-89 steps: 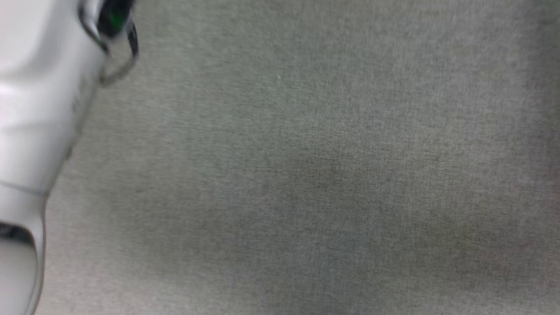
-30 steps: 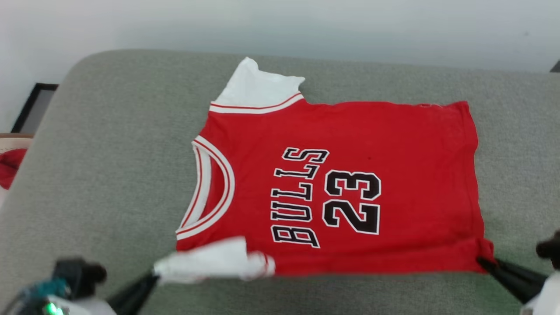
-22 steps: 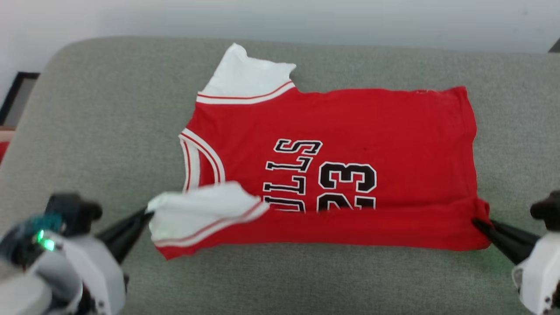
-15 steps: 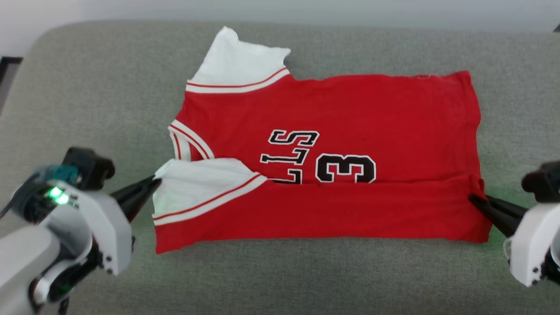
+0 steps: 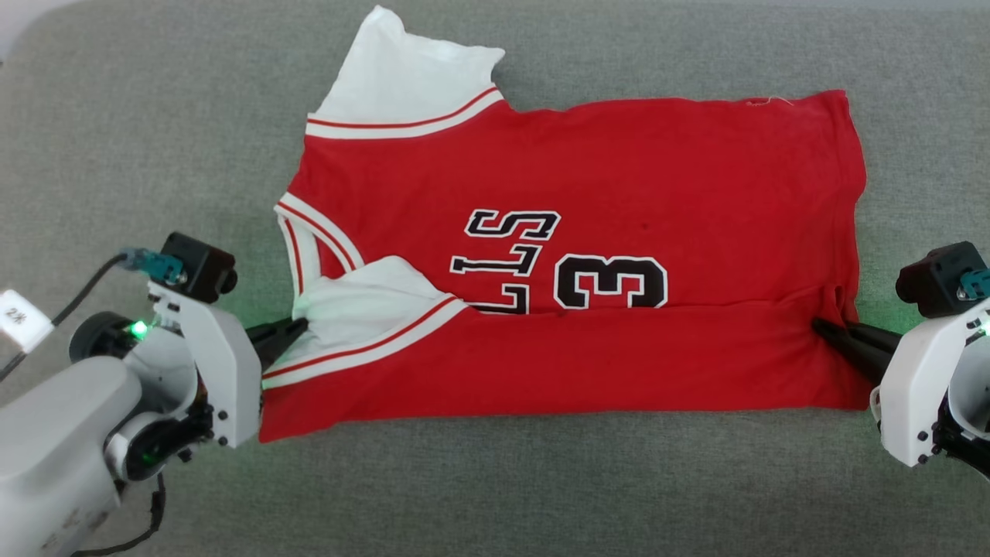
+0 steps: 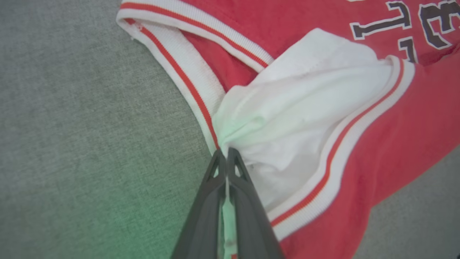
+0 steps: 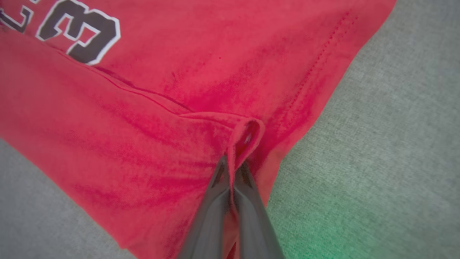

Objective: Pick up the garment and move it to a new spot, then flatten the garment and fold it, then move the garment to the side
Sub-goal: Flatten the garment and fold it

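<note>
The garment [image 5: 619, 170], a bright red shirt with black lettering and white sleeve ends, lies spread on a grey cushion. Its near long edge is folded over onto the front, covering the lower part of the lettering. My left gripper [image 5: 303, 326] is shut on the white sleeve end [image 6: 287, 118] at the collar side, its own tips [image 6: 226, 153] pinching white cloth. At the hem side my right gripper [image 5: 818, 326] is shut on a bunched red corner [image 7: 246, 138]; in the right wrist view the gripper [image 7: 233, 163] has cloth pinched between its fingers.
The grey fabric cushion [image 5: 155, 116] runs under everything, with bare room to the left, right and near side of the shirt. The second white sleeve [image 5: 402, 70] lies flat at the far edge.
The head camera has tilted down. Both grippers have carried the near edge of the shirt away from me, folding it further over the lettering. Both have stayed shut on the cloth.
</note>
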### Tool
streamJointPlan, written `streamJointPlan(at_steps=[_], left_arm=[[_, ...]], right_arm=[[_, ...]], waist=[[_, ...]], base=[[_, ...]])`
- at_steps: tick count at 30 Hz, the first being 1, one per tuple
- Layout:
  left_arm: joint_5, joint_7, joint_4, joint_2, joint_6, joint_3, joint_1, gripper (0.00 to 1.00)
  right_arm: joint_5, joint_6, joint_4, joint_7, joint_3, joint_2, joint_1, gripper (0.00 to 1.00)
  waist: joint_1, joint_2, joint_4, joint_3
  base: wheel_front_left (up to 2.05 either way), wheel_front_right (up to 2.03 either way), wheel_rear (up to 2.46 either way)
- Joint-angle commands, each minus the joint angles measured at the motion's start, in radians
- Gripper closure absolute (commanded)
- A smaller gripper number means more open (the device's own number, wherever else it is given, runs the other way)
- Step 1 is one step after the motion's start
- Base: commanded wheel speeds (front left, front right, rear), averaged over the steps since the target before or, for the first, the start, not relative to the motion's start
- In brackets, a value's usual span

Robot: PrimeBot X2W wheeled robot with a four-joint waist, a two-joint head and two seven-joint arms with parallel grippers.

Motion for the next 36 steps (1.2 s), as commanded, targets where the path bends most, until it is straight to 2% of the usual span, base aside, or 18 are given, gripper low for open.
streamJointPlan(at_steps=[1, 2, 3, 4, 5, 6, 8, 15, 23, 31, 36], left_arm=[[-0.009, 0.014, 0.019, -0.011, -0.003, -0.007, -0.002, 0.61], [-0.014, 0.019, 0.028, -0.018, -0.006, -0.007, -0.003, 0.57], [-0.027, 0.028, 0.039, -0.024, -0.004, -0.006, -0.001, 0.52], [-0.031, 0.037, 0.047, -0.029, -0.002, -0.007, 0.000, 0.35], [-0.038, 0.042, 0.053, -0.032, 0.000, -0.006, -0.002, 0.06], [-0.045, 0.044, 0.057, -0.036, 0.005, -0.002, -0.003, 0.00], [-0.038, 0.041, 0.060, -0.036, 0.010, 0.001, -0.011, 0.00], [-0.043, 0.027, 0.042, -0.020, 0.042, 0.015, -0.004, 0.00], [-0.103, 0.063, -0.033, 0.024, 0.114, 0.034, 0.032, 0.00], [-0.212, 0.137, -0.118, 0.090, 0.178, 0.039, 0.104, 0.00], [-0.221, 0.129, -0.149, 0.114, 0.183, 0.030, 0.146, 0.00]], right_arm=[[0.005, -0.001, 0.021, 0.015, 0.016, 0.006, 0.005, 1.00], [0.010, -0.001, 0.025, 0.023, 0.019, 0.005, 0.000, 0.97], [0.014, -0.001, 0.028, 0.029, 0.021, 0.003, -0.002, 0.89], [0.016, -0.001, 0.030, 0.035, 0.024, 0.000, -0.003, 0.76], [0.021, -0.001, 0.031, 0.042, 0.025, -0.002, -0.004, 0.65], [0.021, -0.001, 0.032, 0.047, 0.025, -0.005, -0.008, 0.54], [0.016, -0.001, 0.029, 0.043, 0.024, -0.007, -0.017, 0.00], [0.005, -0.001, 0.027, 0.043, 0.013, -0.006, -0.019, 0.00], [-0.022, -0.001, -0.012, -0.003, -0.032, 0.002, 0.024, 0.00], [-0.050, -0.001, -0.100, -0.030, -0.167, 0.036, 0.102, 0.00], [-0.081, -0.001, -0.170, -0.032, -0.266, 0.057, 0.171, 0.00]], waist=[[0.0000, 0.0000, 0.003, -0.005], [0.0000, 0.0000, 0.004, -0.008], [0.0000, 0.0000, 0.005, -0.013], [0.0000, 0.0000, 0.007, -0.019], [0.0000, 0.0000, 0.008, -0.025], [0.0000, 0.0000, 0.010, -0.032], [0.0000, 0.0000, 0.013, -0.045], [0.0000, 0.0000, 0.019, -0.100], [0.0000, 0.0000, 0.018, -0.163], [0.0000, 0.0000, -0.019, -0.177], [0.0000, 0.0000, -0.044, -0.157]], base=[[0.00, 0.00, 0.00], [0.00, 0.00, 0.00], [0.00, 0.00, 0.00], [0.00, 0.00, 0.00], [0.00, 0.00, 0.00], [0.00, 0.00, 0.00], [0.00, 0.00, 0.00], [0.00, 0.00, 0.00], [0.00, 0.00, 0.00], [0.00, 0.00, 0.00], [0.00, 0.00, 0.00]])
